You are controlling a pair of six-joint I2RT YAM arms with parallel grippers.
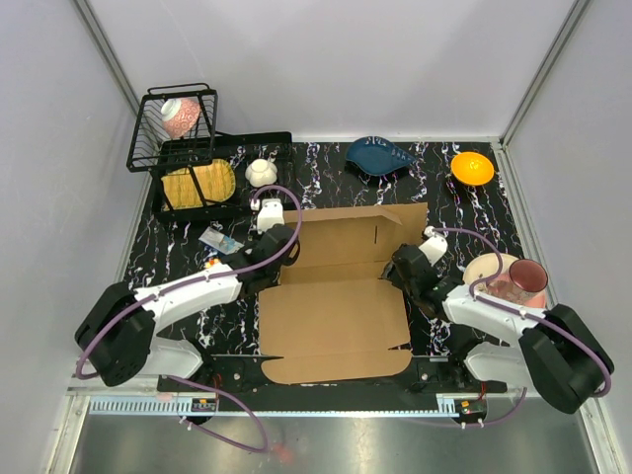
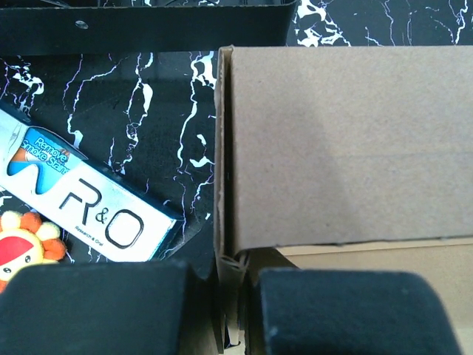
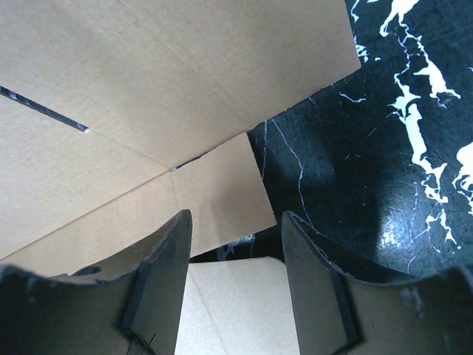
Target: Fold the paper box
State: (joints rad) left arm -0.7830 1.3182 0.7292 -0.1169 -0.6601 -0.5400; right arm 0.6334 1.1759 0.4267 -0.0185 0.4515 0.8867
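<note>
The paper box [image 1: 336, 316] is brown cardboard lying mostly flat at the table's centre, with its back panel [image 1: 346, 237] raised. My left gripper [image 1: 277, 240] is at the box's back left corner. In the left wrist view it [image 2: 236, 310] is shut on a thin upright side flap [image 2: 222, 148] beside the raised panel [image 2: 347, 148]. My right gripper [image 1: 405, 267] is at the box's right edge. In the right wrist view it [image 3: 236, 259] is open above a small flap [image 3: 222, 192], with cardboard showing between its fingers.
A toothpaste box [image 2: 89, 200] and an orange toy [image 2: 22, 237] lie left of the left gripper. A black tray [image 1: 197, 183] and wire basket [image 1: 178, 118] stand back left. A white pot [image 1: 262, 173], blue dish [image 1: 380, 156] and orange bowl [image 1: 472, 168] sit behind. A pink cup [image 1: 523, 281] stands right.
</note>
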